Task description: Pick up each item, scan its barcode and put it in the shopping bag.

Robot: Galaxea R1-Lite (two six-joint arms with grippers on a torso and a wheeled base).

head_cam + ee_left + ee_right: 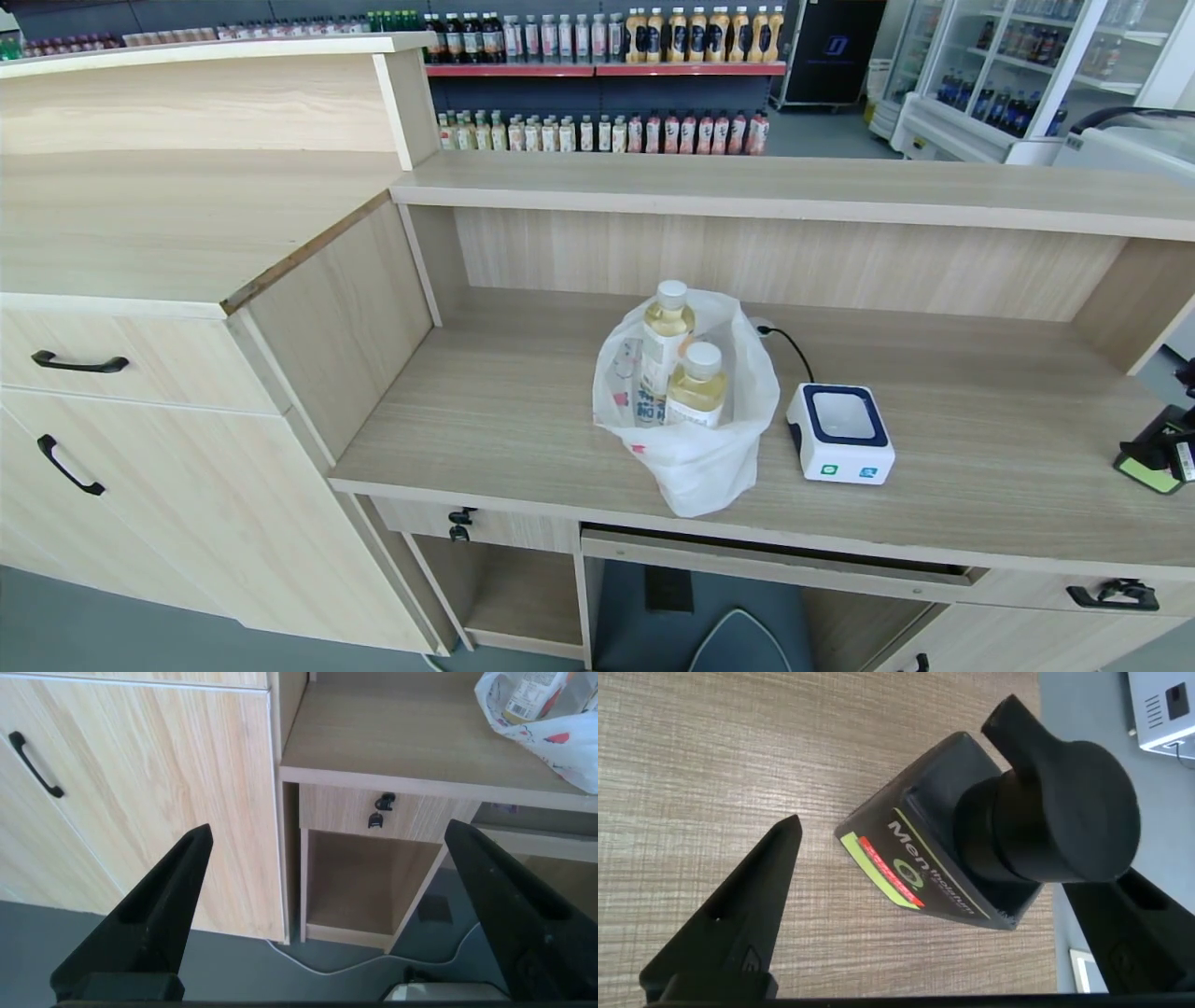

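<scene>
1. Hanging low before the desk (523,411), the left gripper (327,835) has its two dark fingers spread wide with nothing between them. It faces a pale wooden cabinet (140,793) with a black handle and the open compartment under the desk's front edge.
2. On the right end of the desk, the right gripper (924,859) hovers over a black tube (943,873). Its fingers are wide apart, one on each side of the tube, and neither touches it.
3. The tube stands upright on the wood. It has a black cap and a green and white label facing sideways.
4. Near the middle of the desk's front edge stands a white plastic bag (695,467), open at the top.
5. Two bottles of pale yellow drink with white caps stand upright inside the bag. The taller bottle (665,345) is behind the shorter bottle (697,387).
6. Just beside the bag, on its right, sits a small white scanner (840,432) with a dark-framed window facing up. A black cable (792,347) runs from it toward the back of the desk.
7. The tube is well apart from the scanner, farther right.
8. Behind the desk's raised ledge, store shelves (607,70) hold rows of bottled drinks. Glass-door fridges (1018,65) stand to the right of them.
</scene>
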